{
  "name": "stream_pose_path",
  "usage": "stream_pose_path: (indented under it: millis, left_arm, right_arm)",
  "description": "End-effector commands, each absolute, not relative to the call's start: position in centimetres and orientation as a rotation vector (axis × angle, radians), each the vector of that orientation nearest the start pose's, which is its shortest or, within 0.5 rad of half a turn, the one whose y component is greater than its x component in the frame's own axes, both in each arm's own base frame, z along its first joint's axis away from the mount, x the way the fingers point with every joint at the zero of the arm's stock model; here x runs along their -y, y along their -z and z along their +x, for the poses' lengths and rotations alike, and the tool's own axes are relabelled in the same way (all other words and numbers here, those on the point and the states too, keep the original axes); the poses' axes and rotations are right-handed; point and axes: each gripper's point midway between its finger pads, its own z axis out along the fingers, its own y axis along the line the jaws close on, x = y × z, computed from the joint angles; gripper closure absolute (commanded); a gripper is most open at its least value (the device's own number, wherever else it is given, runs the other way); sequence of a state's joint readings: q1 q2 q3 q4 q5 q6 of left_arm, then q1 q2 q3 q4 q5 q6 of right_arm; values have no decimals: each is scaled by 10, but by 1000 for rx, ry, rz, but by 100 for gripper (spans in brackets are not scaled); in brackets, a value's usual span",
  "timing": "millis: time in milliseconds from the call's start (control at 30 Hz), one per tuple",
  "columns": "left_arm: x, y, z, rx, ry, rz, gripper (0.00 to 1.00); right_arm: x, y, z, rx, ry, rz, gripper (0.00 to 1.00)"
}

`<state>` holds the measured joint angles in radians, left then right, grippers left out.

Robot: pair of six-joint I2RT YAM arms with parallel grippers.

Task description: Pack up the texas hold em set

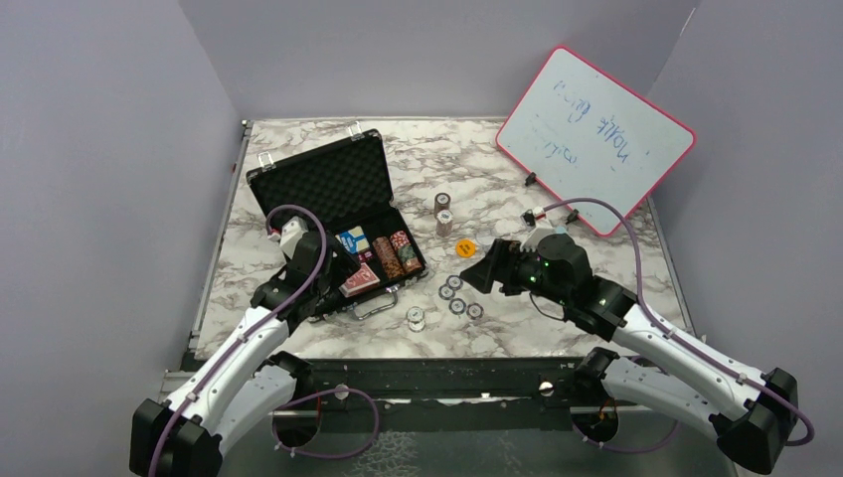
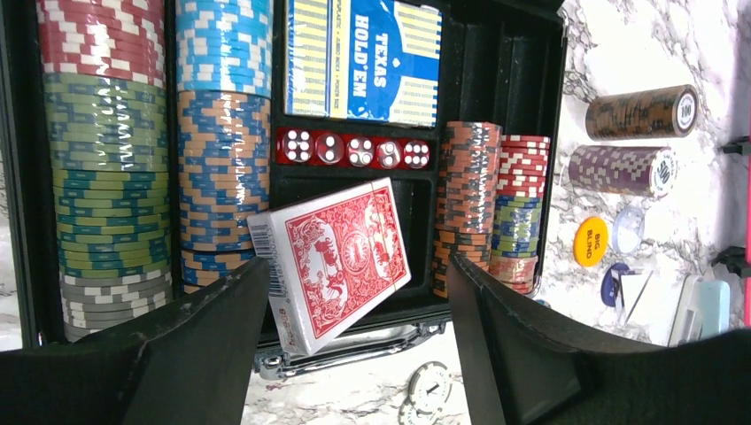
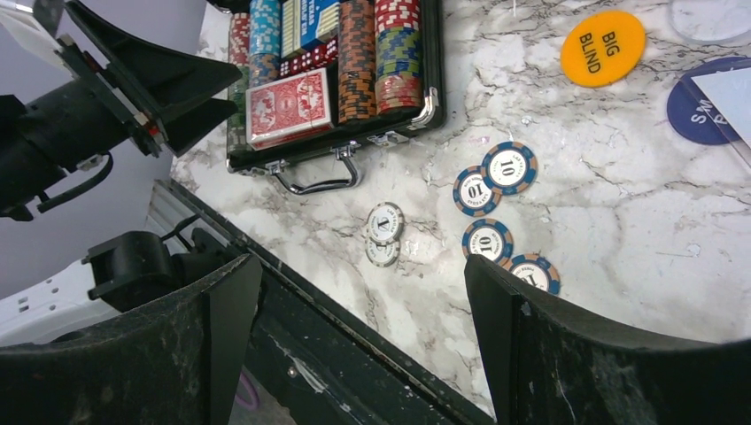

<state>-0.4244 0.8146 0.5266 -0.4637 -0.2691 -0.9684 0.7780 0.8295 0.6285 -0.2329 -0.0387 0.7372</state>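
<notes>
The black briefcase [image 1: 323, 184] lies open at the table's left, its tray filled with rows of poker chips [image 2: 111, 168], a blue card box and red dice. A red-backed deck [image 2: 341, 257] rests tilted over the case's front edge above the silver handle [image 3: 319, 181]. My left gripper [image 2: 359, 263] stands open around the deck: the deck's side is close to the left finger and a wide gap separates it from the right finger. My right gripper [image 3: 363, 266] hangs open and empty over the table's middle, beside several loose blue chips [image 3: 496, 181]. The orange button [image 1: 465, 247] lies on the marble.
Two white chips [image 1: 416, 319] lie near the handle. Two short chip stacks [image 1: 443, 214] stand upright right of the case. The pink-framed whiteboard [image 1: 594, 139] leans at the back right. A dark blue round button [image 3: 700, 111] sits beside the orange one.
</notes>
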Motion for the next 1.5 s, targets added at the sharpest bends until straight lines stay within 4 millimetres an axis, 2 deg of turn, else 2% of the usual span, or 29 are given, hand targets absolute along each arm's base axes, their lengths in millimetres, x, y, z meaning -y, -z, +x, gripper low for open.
stream_pose_path:
  millis: [0, 133, 300, 333, 467, 533, 867, 1100, 1133, 1233, 1267, 1467]
  left_arm:
    - [83, -105, 242, -2226, 298, -739, 29]
    - [87, -96, 239, -2277, 290, -742, 36]
    - [85, -83, 230, -2332, 259, -773, 35]
    - [86, -82, 230, -2334, 263, -777, 38]
    - [91, -87, 238, -2290, 314, -748, 59]
    - [93, -90, 241, -2273, 332, -739, 64]
    - [106, -76, 247, -2316, 381, -677, 73]
    - [102, -64, 248, -2357, 310, -659, 73]
    - [100, -63, 248, -2361, 294, -661, 71]
    - [96, -68, 250, -2353, 272, -642, 49]
    - [96, -71, 250, -2350, 268, -631, 47]
    - [89, -75, 250, -2367, 221, -618, 46]
  right_arm:
    - [-232, -176, 196, -2158, -928, -35, 13]
    - [-229, -174, 197, -2157, -906, -31, 13]
    - [-228, -171, 198, -2163, -894, -30, 13]
    - [-227, -171, 198, -2163, -891, -29, 13]
    - [-227, -167, 198, -2169, -882, -30, 13]
    - [-227, -167, 199, -2172, -878, -32, 13]
    - [-225, -164, 200, -2176, -856, -34, 13]
    - [-226, -165, 202, -2180, -842, -42, 13]
    - [-225, -166, 202, -2181, -840, -44, 13]
    - [-225, -165, 203, -2181, -832, -43, 13]
    - [-225, -165, 203, -2181, -831, -43, 13]
    - [-227, -161, 203, -2193, -834, -48, 12]
